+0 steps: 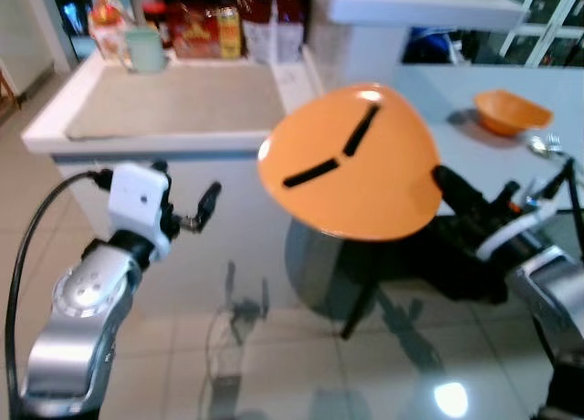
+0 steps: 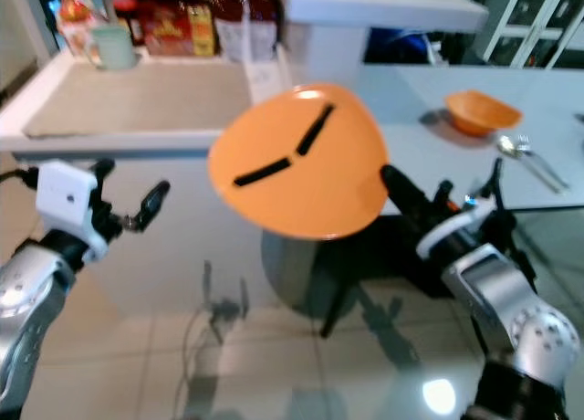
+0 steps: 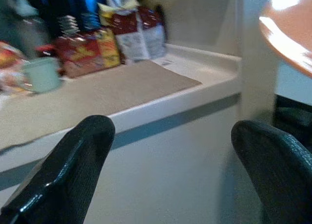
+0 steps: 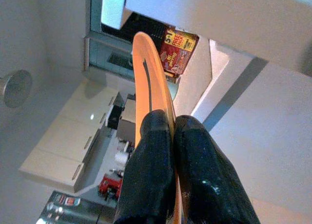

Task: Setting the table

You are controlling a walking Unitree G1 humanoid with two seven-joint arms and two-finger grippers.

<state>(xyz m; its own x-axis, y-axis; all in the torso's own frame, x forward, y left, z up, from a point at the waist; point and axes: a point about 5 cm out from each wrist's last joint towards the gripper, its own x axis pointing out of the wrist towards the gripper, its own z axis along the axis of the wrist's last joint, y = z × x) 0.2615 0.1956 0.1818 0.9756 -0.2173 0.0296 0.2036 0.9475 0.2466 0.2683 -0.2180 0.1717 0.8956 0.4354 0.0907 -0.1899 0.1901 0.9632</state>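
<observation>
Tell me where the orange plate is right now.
The orange plate is held in the air by its rim in the right gripper, centre of the head views, in front of the white counter.

Soft, slightly blurred views; lamp glare on the glossy floor (image 1: 452, 397).

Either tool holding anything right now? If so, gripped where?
Right tool pinches the orange plate by its rim, at the right-hand edge. Left tool is open, empty.

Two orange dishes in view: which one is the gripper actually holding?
The large flat orange plate, pinched at its edge by the right gripper. The small orange bowl sits on the table, untouched.
</observation>
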